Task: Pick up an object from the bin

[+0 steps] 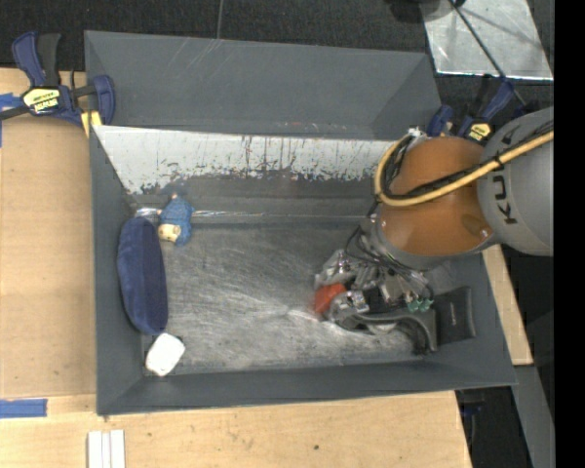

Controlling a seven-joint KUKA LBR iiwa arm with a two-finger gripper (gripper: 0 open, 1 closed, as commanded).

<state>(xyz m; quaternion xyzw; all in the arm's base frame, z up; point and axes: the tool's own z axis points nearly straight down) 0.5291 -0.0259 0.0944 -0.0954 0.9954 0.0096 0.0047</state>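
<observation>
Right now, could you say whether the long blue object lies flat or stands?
Flat: the long blue object stretches along the bin floor by its left wall.

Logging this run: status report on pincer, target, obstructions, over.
Pincer low in bin, right side. Small red thing at its tip, hold unconfirmed. Black flat piece close beside.

Gripper (pixel 356 298) is down low on the bin (pixel 263 86) floor, well to the right of the long dark blue roll (pixel 141 273), with a small red thing (pixel 326 301) just on its roll-facing side. At the roll's top end sits a little blue-and-yellow figure (pixel 175 219). A white lump (pixel 164 354) lies at its bottom end, and a flat black block (pixel 455 315) lies far right of the roll, beyond the gripper.
</observation>
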